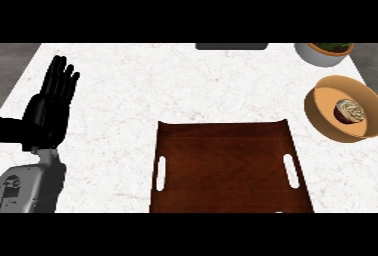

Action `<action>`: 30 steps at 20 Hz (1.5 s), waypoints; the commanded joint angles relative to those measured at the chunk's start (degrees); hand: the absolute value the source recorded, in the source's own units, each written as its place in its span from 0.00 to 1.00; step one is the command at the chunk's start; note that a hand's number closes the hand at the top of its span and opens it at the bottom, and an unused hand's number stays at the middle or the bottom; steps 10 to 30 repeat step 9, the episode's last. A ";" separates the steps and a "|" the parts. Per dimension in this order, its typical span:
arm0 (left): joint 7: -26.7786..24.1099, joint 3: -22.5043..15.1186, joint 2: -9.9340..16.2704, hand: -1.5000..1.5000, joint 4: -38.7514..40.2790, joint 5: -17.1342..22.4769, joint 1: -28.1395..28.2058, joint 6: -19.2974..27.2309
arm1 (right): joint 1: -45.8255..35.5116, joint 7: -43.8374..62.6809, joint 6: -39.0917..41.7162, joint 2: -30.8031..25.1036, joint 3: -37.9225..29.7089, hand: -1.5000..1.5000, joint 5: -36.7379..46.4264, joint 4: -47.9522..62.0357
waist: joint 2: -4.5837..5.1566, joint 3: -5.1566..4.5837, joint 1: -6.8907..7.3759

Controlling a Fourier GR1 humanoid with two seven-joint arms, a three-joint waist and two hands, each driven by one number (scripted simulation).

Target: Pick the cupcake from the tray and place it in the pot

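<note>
The cupcake (351, 110) already sits inside the pot (325, 116), an orange-brown bowl near the tabletop's (133, 95) right edge. The dark wooden tray (229, 170) at the front edge holds nothing, so the placing looks finished. The left hand (50, 107) rests by the left edge, fingers straight and holding nothing; the right hand is out of view. Doing well now means leaving the pot undisturbed.
</note>
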 commanded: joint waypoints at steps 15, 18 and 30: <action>0.71 -1.24 -1.24 0.50 -1.84 -0.89 1.21 0.59 | 8.41 -13.18 8.07 -10.50 -4.08 0.00 -4.22 15.13 | 0.10 0.14 0.38; 0.71 -1.24 -1.24 0.50 -1.84 -0.89 1.21 0.59 | 8.41 -13.18 8.07 -10.50 -4.08 0.00 -4.22 15.13 | 0.10 0.14 0.38; 0.71 -1.24 -1.24 0.50 -1.84 -0.89 1.21 0.59 | 8.41 -13.18 8.07 -10.50 -4.08 0.00 -4.22 15.13 | 0.10 0.14 0.38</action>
